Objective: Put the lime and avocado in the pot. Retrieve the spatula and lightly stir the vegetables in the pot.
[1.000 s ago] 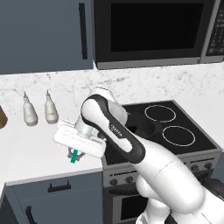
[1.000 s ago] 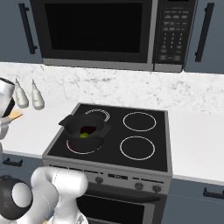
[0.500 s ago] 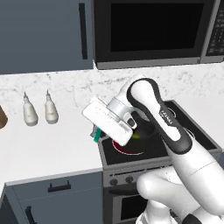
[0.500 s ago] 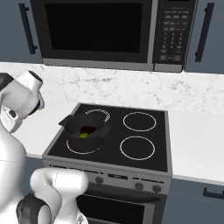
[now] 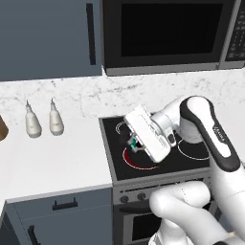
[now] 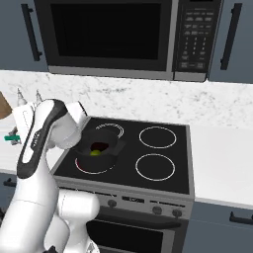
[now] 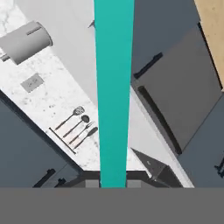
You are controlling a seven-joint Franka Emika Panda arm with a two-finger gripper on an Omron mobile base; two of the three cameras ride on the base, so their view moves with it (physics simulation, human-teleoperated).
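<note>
Setting: simulated kitchen, black cooktop set in a white marble counter, microwave above.
Spatula: teal handle runs straight out from between the fingertips; blade not visible.
Gripper: jaws clamped on the spatula handle, held up in the air short of the cooktop.
Pot: dark, well beyond the hand, on the front-left burner.
Lime: inside the pot.
Avocado: cannot tell.
Bottles: two white ones well away on the counter.
</note>
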